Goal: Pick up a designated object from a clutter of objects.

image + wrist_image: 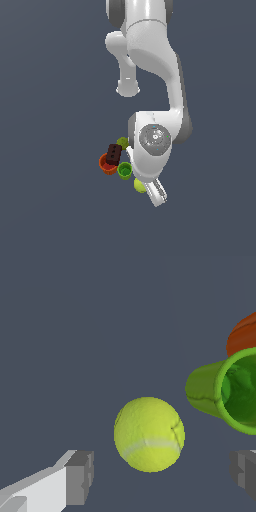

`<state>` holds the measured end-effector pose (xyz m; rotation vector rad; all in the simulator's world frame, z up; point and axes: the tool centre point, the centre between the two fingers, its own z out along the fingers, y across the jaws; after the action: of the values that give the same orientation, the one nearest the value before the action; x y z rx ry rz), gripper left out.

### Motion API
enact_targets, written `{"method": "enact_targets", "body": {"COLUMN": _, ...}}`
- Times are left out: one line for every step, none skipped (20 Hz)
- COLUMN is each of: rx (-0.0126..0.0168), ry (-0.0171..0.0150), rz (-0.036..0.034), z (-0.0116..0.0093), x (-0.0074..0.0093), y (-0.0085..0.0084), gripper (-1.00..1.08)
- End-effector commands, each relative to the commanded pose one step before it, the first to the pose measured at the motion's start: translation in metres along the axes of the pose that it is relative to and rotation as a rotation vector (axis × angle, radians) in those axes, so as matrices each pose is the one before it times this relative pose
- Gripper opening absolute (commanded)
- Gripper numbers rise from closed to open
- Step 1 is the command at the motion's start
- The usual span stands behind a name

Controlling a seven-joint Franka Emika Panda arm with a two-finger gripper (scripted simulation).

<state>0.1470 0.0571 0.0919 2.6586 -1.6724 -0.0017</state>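
Observation:
The yellow-green ball [149, 434] lies on the grey floor. In the wrist view it sits between and a little ahead of my two grey fingertips [80, 477], which stand wide apart. My gripper [161, 476] is open and empty. In the exterior view the ball [139, 186] peeks out beside the white hand, and the gripper [156, 194] hangs right next to it. The clutter lies close by: a green cup [124, 170], an orange-red bowl [107, 165], a dark brown studded block [114, 154] and an olive-green lump [122, 142].
In the wrist view the green cup [227, 390] lies close beside the ball, with the orange-red bowl [244, 333] behind it. The arm's white links [150, 60] rise above the clutter. Grey floor surrounds the group.

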Motion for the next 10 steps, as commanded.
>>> {"method": "enact_targets", "body": {"rx": 0.00041, "ry": 0.00017, "rz": 0.00024, "z": 0.00017, "x": 0.00014, "y": -0.00009, "gripper": 1.00}}
{"method": "enact_targets", "body": {"rx": 0.00000, "ry": 0.00000, "rz": 0.00000, "z": 0.00126, "x": -0.00008, "y": -0.00002, "gripper": 1.00}}
{"method": "enact_targets", "body": {"rx": 0.00008, "ry": 0.00003, "rz": 0.00048, "z": 0.00203, "x": 0.00018, "y": 0.00010, "gripper": 1.00}}
{"method": "enact_targets", "body": {"rx": 0.00000, "ry": 0.00000, "rz": 0.00000, "z": 0.00291, "x": -0.00018, "y": -0.00003, "gripper": 1.00}}
{"method": "enact_targets", "body": {"rx": 0.00008, "ry": 0.00003, "rz": 0.00048, "z": 0.00367, "x": 0.00007, "y": 0.00010, "gripper": 1.00}}
{"method": "enact_targets", "body": {"rx": 0.00008, "ry": 0.00003, "rz": 0.00048, "z": 0.00448, "x": 0.00001, "y": 0.00011, "gripper": 1.00}}
{"method": "enact_targets", "body": {"rx": 0.00008, "ry": 0.00003, "rz": 0.00048, "z": 0.00527, "x": -0.00005, "y": 0.00013, "gripper": 1.00}}
{"method": "enact_targets", "body": {"rx": 0.00007, "ry": 0.00003, "rz": 0.00048, "z": 0.00603, "x": -0.00011, "y": 0.00015, "gripper": 1.00}}
{"method": "enact_targets", "body": {"rx": 0.00007, "ry": 0.00003, "rz": 0.00048, "z": 0.00620, "x": -0.00012, "y": 0.00017, "gripper": 1.00}}
{"method": "enact_targets", "body": {"rx": 0.00007, "ry": 0.00004, "rz": 0.00048, "z": 0.00535, "x": -0.00006, "y": 0.00015, "gripper": 1.00}}
